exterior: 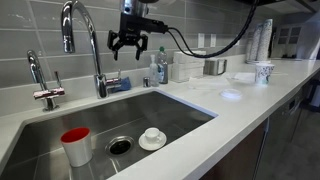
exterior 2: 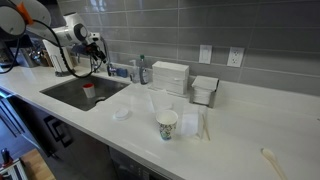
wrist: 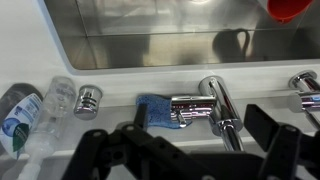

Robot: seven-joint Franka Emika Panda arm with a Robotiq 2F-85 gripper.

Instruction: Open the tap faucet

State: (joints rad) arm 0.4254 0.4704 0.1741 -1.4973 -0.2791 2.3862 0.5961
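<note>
The tap faucet (exterior: 84, 40) is a tall chrome gooseneck at the back of the sink (exterior: 190, 108). In the wrist view its base (wrist: 222, 108) stands below me, with a chrome side lever (wrist: 185, 107) pointing toward a blue sponge (wrist: 150, 108). My gripper (exterior: 128, 44) is open and empty. It hangs in the air just to the right of the spout, above the lever and not touching it. It also shows in an exterior view (exterior 2: 97, 47), and its two dark fingers frame the wrist view (wrist: 190, 160).
A shorter slim tap (exterior: 41, 82) stands left of the faucet. A red cup (exterior: 75, 146) and a white dish (exterior: 152, 138) sit in the basin. Plastic bottles (exterior: 160, 68) stand behind the sink. A paper cup (exterior 2: 168, 124) and boxes (exterior 2: 170, 75) are on the counter.
</note>
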